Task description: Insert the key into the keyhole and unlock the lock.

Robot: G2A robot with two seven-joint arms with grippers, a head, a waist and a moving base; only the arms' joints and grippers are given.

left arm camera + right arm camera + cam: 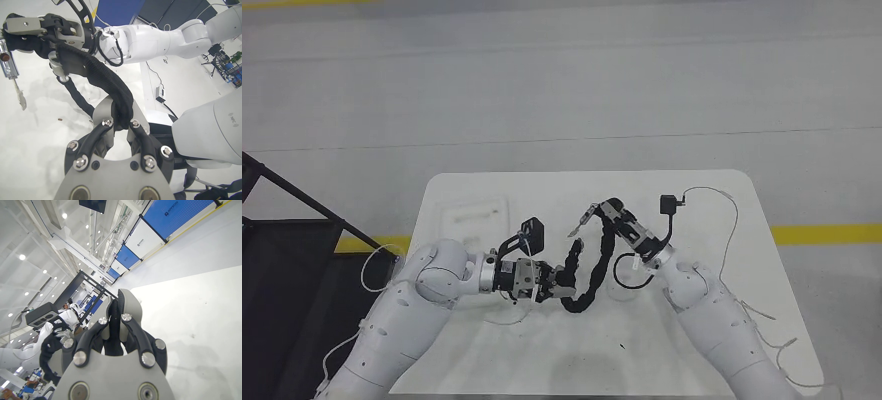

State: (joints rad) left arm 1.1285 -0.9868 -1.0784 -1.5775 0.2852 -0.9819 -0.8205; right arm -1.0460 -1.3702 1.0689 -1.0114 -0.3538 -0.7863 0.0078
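A chain lock in a black fabric sleeve hangs in an arc between both grippers above the white table. My left gripper is shut on the sleeve's lower stretch, also seen at left gripper. My right gripper is shut on the sleeve's upper end, also seen at right gripper. Beside the right gripper sits the silver lock cylinder. A toothed key juts from the cylinder's end, pointing down at the table.
A white tray lies at the table's far left. My right wrist camera, a small black box with a thin cable, sits by the right gripper. A dark frame stands off the table's left side.
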